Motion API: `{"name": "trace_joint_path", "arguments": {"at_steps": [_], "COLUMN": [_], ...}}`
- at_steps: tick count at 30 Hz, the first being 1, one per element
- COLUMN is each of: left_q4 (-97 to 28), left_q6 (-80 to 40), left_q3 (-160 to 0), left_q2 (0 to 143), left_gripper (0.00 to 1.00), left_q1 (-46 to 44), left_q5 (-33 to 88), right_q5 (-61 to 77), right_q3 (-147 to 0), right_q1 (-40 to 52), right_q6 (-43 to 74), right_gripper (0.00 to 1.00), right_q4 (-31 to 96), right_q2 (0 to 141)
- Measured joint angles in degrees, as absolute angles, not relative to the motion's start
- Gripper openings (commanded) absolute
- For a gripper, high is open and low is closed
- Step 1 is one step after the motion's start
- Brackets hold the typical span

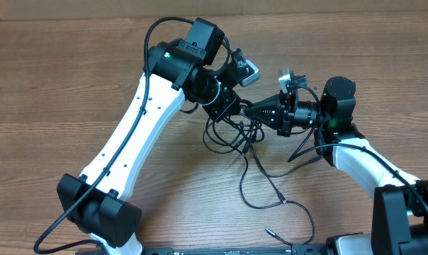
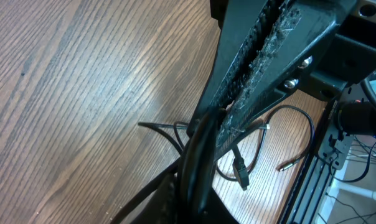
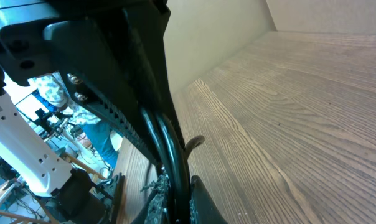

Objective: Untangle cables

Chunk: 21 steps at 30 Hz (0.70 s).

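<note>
The cables (image 1: 233,134) are thin black cords in a loose tangle at the table's middle, and strands trail toward the front, ending in small plugs (image 1: 282,201). My left gripper (image 1: 237,106) and right gripper (image 1: 255,110) meet tip to tip just above the tangle. In the left wrist view my left gripper (image 2: 197,202) is shut on a bunch of cable strands (image 2: 200,146), with the right gripper's closed fingers (image 2: 256,59) right above. In the right wrist view my right gripper (image 3: 175,208) is shut on cable strands (image 3: 166,143) that run up toward the left gripper (image 3: 113,62).
A loose plug (image 2: 241,175) and a thin connector tip (image 2: 287,165) lie on the wood near the table's front edge, beside a black frame rail (image 2: 312,168). Another cable end (image 1: 271,232) lies at the front. The arms' own thick black cables hang nearby.
</note>
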State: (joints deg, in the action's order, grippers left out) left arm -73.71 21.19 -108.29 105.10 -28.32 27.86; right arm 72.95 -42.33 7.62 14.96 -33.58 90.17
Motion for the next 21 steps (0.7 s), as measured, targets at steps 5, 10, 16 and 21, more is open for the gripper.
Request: {"name": "trace_joint_path", "arguments": {"at_steps": [5,10,16,21], "left_q4": [-73.5,-72.5,-70.6,-70.0], "left_q6": [21.3,21.3,19.5,17.9], "left_q3": [-108.3,-108.2,-108.0,-108.0], "left_q2": [105.1,105.1,105.1,105.1], "left_gripper": [0.05,0.04,0.04,0.04], "left_q1": [-28.3,-28.5,-28.5,-28.5], "left_q5": [27.9,28.1,28.3,28.2], "right_q5": [73.0,73.2,73.3,72.9], "right_q3": [-42.3,-42.3,-42.3,-42.3], "right_q1": [7.6,7.6,7.6,7.6], "right_q6": [15.0,14.9,15.2,15.3], "right_gripper": [0.13,0.59,0.32,0.04], "right_q4": [-33.6,-33.8,-32.8,-32.2], "right_q2": [90.2,90.2,90.2,90.2]}}
